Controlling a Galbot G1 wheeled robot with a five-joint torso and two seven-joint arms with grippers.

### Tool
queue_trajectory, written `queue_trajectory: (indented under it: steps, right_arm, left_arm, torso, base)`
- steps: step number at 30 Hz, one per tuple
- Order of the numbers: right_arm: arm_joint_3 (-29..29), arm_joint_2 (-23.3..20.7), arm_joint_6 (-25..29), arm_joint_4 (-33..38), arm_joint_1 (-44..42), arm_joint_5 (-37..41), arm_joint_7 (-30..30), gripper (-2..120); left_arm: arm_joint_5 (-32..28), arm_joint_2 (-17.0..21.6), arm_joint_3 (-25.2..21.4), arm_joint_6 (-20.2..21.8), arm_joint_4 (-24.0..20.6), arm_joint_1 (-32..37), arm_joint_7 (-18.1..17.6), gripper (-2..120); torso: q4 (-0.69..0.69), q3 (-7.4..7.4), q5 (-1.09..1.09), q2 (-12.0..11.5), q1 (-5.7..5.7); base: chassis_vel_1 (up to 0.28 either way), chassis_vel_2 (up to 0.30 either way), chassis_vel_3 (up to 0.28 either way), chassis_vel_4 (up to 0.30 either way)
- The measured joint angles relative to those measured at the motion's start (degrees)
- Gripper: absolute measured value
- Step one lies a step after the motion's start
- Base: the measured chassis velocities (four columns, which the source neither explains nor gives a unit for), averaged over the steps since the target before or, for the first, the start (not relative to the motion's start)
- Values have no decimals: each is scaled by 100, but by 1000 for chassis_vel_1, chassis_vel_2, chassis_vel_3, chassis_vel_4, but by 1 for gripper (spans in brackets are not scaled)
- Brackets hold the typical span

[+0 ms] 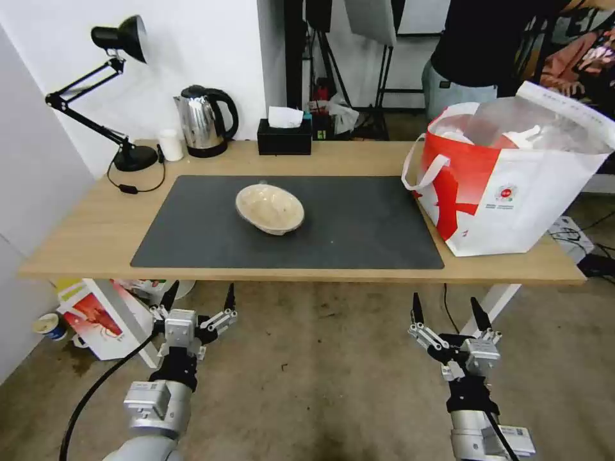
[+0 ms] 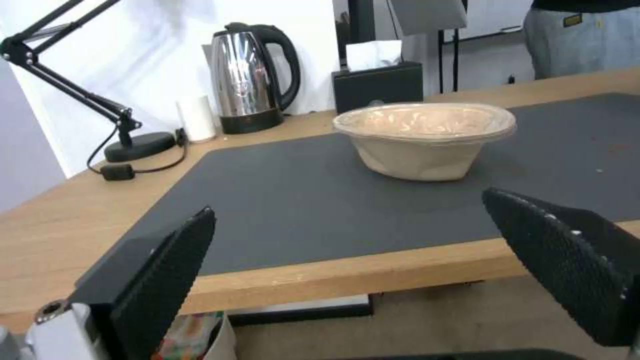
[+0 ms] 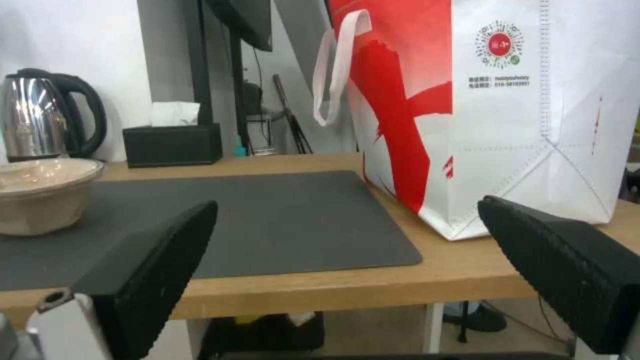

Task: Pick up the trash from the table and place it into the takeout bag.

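Only the paper bowl (image 1: 270, 208) sits mid-mat on the table (image 1: 77, 237); probably light, flimsy, crushable, so pinch its rim gently. Left gripper (image 1: 198, 302) and right gripper (image 1: 448, 309) both spread, empty, below the table edge. Bag (image 1: 512, 192) at right.

Beige paper bowl (image 1: 270, 209) level on grey mat (image 1: 359, 224) mid-table (image 1: 77, 237). Boxy white bag (image 1: 512, 186), red panel, round logo, open-topped, upright at table's right end, well apart from bowl.

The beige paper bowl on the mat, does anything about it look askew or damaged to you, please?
No. The beige paper bowl sits level on the dark mat, its rim even, and its side wall looks smooth. Nothing has spilled around it.
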Motion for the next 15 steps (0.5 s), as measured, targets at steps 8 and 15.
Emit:
queue_trajectory:
  steps: [8,15]
  right_arm:
    - [0,0,-2,2,0,0,0,100]
    - [0,0,-3,5,0,0,0,100]
  left_arm:
    - [0,0,0,0,0,0,0,100]
    - [0,0,0,0,0,0,0,100]
  torso:
    - [0,0,0,0,0]
    - [0,0,0,0,0]
  base:
    - [0,0,0,0]
    - [0,0,0,0]
